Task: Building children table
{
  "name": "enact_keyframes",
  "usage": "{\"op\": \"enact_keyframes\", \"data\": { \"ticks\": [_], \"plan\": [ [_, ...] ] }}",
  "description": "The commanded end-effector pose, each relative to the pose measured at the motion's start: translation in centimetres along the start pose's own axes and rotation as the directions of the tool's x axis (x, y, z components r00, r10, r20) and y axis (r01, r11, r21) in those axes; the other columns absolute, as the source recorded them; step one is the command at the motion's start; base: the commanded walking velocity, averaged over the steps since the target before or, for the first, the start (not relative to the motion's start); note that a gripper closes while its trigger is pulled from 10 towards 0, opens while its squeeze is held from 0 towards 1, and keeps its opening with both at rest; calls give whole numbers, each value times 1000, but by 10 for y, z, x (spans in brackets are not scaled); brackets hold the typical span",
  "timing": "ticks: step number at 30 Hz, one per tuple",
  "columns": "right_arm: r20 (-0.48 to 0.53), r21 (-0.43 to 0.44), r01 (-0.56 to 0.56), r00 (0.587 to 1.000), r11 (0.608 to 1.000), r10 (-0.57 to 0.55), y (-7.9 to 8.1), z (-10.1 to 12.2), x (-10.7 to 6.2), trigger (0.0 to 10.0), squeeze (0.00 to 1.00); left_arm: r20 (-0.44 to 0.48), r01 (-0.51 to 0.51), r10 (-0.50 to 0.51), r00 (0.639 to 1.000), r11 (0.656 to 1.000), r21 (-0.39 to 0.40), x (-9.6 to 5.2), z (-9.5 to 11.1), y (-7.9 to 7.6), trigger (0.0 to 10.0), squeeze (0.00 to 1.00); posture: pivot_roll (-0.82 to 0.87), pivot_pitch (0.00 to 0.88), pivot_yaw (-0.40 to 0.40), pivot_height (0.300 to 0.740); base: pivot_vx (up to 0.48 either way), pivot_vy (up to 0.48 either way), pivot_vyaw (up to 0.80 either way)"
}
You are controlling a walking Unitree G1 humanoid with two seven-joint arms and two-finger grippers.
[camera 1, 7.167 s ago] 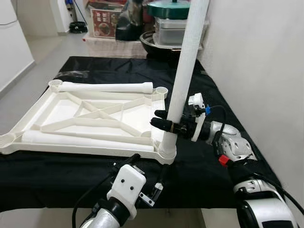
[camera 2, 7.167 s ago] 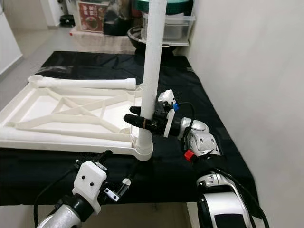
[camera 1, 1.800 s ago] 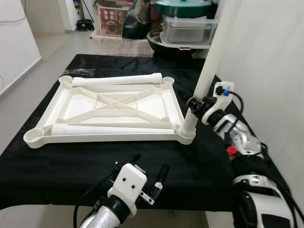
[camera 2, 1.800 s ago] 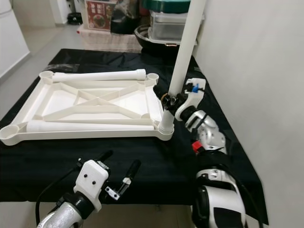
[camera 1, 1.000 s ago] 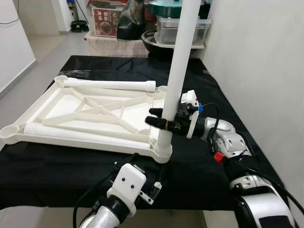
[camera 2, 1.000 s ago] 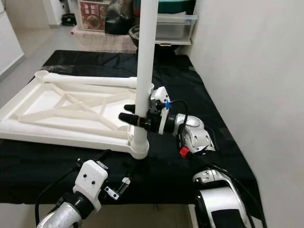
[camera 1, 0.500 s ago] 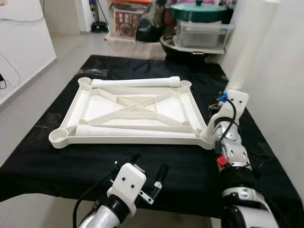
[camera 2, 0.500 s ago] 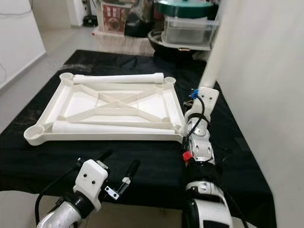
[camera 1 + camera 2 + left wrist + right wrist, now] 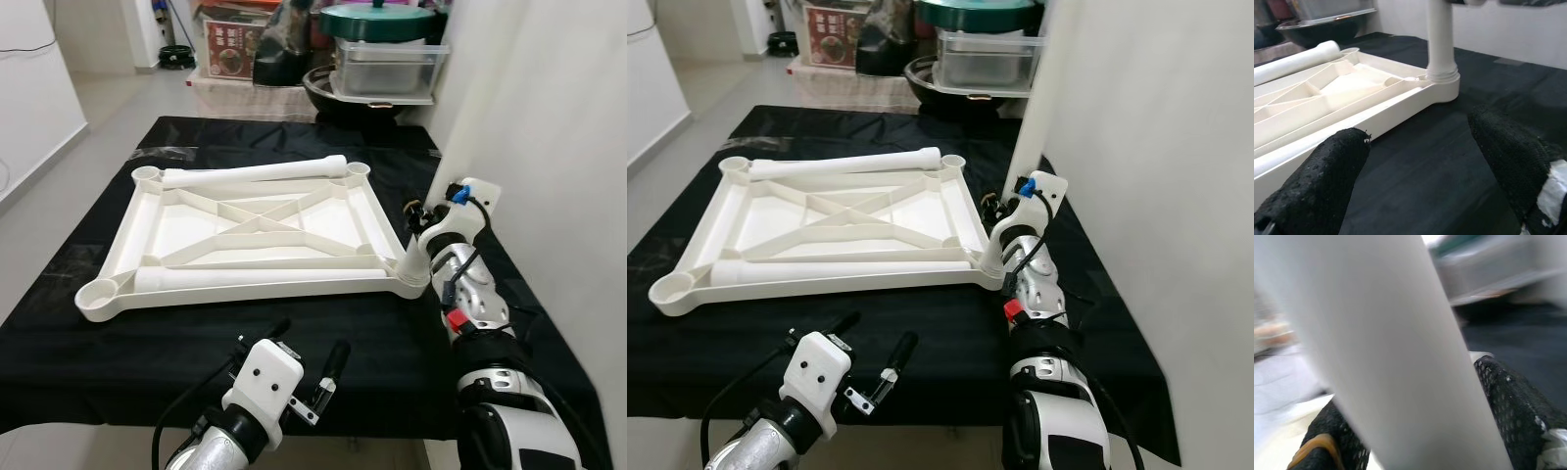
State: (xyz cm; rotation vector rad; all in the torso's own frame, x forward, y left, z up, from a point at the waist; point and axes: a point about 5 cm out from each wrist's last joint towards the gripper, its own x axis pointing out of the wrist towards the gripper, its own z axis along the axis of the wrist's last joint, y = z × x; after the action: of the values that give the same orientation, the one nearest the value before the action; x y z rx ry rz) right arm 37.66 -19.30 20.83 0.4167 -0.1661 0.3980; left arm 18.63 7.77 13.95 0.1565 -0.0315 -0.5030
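Note:
A white table top (image 9: pixel 186 220) lies upside down on the black cloth. One white leg (image 9: pixel 1034 108) stands upright in its near right corner socket (image 9: pixel 416 270). My right gripper (image 9: pixel 1002 204) is shut around that leg just above the socket. The leg (image 9: pixel 1400 357) runs between its black fingers (image 9: pixel 1511 401) in the right wrist view. Two more legs lie loose in the top, one along the far side (image 9: pixel 257 173), one along the near side (image 9: pixel 255 277). My left gripper (image 9: pixel 304 351) hovers open over the cloth in front of the top, its fingers (image 9: pixel 1322 186) wide apart.
A white wall (image 9: pixel 549 127) runs close along the table's right side. Behind the table stand a black pan (image 9: pixel 358 93), a clear box with a green lid (image 9: pixel 384 49) and cartons. Open floor (image 9: pixel 69 147) lies to the left. Bare black cloth (image 9: pixel 118 352) stretches along the near edge.
The view has shifted. Against the cloth, the table top and its standing leg have swung, with my right gripper still shut on the leg. The left gripper has stayed put.

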Motion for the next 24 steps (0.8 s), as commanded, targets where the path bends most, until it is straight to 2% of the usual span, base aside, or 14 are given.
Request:
{"op": "enact_keyframes", "data": {
  "ticks": [1,2,4,5,7,8,10,15,16,20,21,22,23,24],
  "plan": [
    [-37,54,-261,964,964,263,20,-2,1,10000,0,-9,2,-2,1000,1000,-1,0,-3,-1,10000,0,143,32,-73,740,0,0,0],
    [-51,52,-302,951,952,304,21,-3,-1,10000,0,-9,2,-2,1000,1000,-1,0,-3,-1,10000,0,143,32,-73,740,0,0,0],
    [-133,39,-489,862,872,489,31,-6,-11,10000,0,-9,2,-2,1000,1000,0,0,-3,0,10000,0,144,32,-72,740,0,0,0],
    [-196,56,-581,791,812,579,37,-11,-18,10000,0,-8,1,-1,1000,1000,0,0,-3,0,10000,0,146,34,-73,740,0,0,0],
    [-279,80,-680,687,729,671,43,-19,-27,10000,0,-8,0,0,1000,1000,1,0,-2,0,10000,0,148,34,-73,740,0,0,0],
    [-315,82,-701,656,708,686,44,-23,-28,10000,0,-7,-1,1,1000,1000,1,0,-2,0,10000,0,149,34,-74,740,0,0,0],
    [-360,57,-719,632,693,686,49,-30,-23,10000,0,-8,-3,3,1000,1000,2,0,-2,0,10000,0,147,38,-73,740,0,0,0],
    [-407,-17,-713,645,701,646,54,-40,-13,10000,0,-8,-3,3,1000,1000,3,0,-2,0,10000,0,149,39,-73,740,0,0,0],
    [-398,-46,-702,665,710,632,55,-41,-10,0,0,-8,-4,4,1000,1000,2,0,-2,0,10000,0,151,38,-73,740,0,0,0],
    [-358,-57,-674,702,736,615,57,-39,-5,0,0,-8,-4,4,1000,1000,2,0,-2,1,10000,0,150,39,-75,740,0,0,0],
    [-341,-76,-636,741,768,579,54,-38,-2,0,0,-8,-4,4,1000,1000,2,0,-2,0,10000,0,149,41,-72,740,0,0,0],
    [-311,-122,-546,814,829,491,48,-36,4,0,0,-8,-4,4,1000,1000,1,0,-2,0,10000,0,146,41,-73,740,0,0,0],
    [-311,-122,-546,814,829,491,48,-36,4,0,0,-8,-4,4,1000,1000,1,0,-2,0,10000,0,146,41,-73,740,0,0,0],
    [-269,-174,-410,894,895,357,39,-33,9,0,0,-9,-3,3,1000,1000,0,0,-2,0,10000,0,148,42,-71,740,0,0,0]
  ]
}}
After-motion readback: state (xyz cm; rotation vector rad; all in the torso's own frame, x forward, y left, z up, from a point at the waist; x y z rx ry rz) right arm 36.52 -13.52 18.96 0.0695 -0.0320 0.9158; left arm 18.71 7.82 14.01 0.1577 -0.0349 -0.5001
